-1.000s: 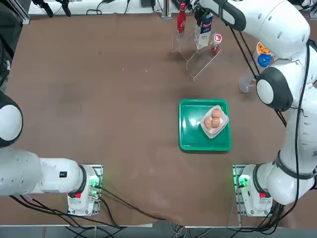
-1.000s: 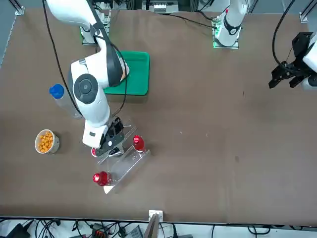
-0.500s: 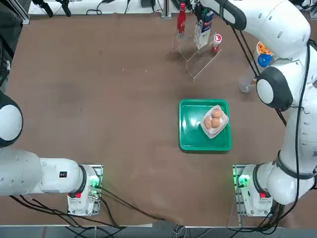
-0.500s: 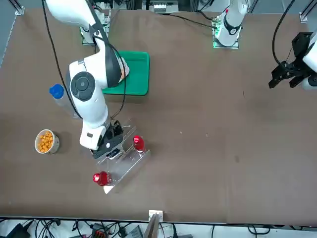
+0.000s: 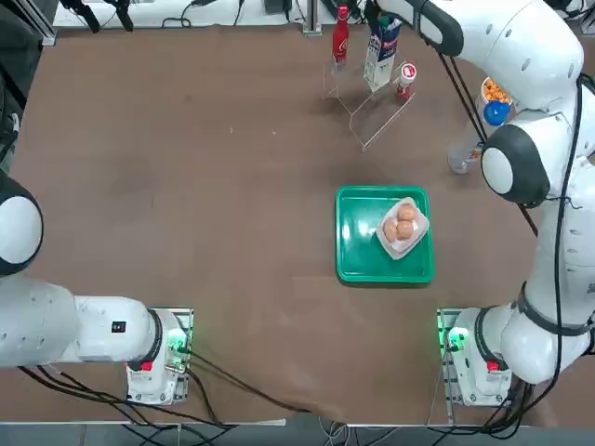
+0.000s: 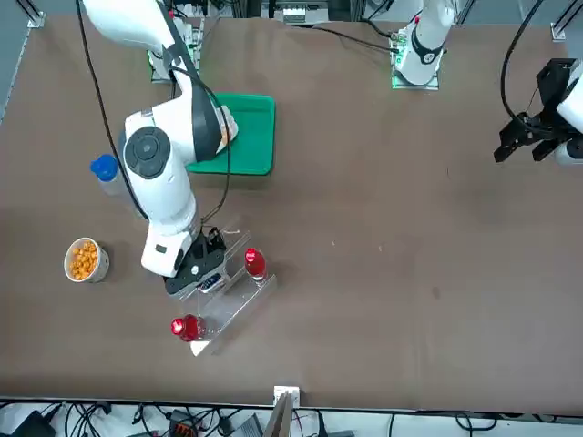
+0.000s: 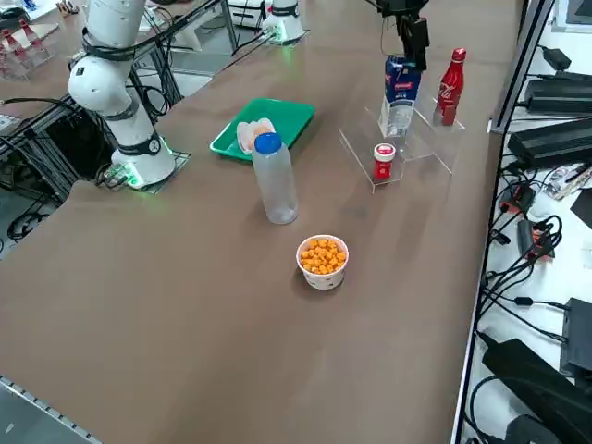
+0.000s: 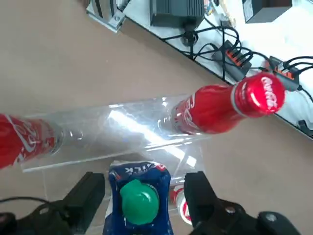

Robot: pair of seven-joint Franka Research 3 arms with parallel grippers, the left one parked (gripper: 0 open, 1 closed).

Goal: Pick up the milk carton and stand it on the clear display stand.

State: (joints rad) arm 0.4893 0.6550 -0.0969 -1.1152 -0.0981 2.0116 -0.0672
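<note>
Right arm is reaching way out over the counter's (image 5: 186,186) far edge; its hand (image 8: 142,198) is hanging released, fingers straddling the milk carton (image 7: 400,92), which is standing upright on the clear display stand (image 5: 376,116).

The clear display stand (image 5: 370,102) is crowded: milk carton (image 5: 379,56) flanked by a red bottle (image 5: 341,39) and small red can (image 5: 405,81) (tight gaps). Open tabletop (image 5: 186,186) is left elsewhere.

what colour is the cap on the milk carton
Green, on the milk carton; clearest in the right wrist view.
</note>
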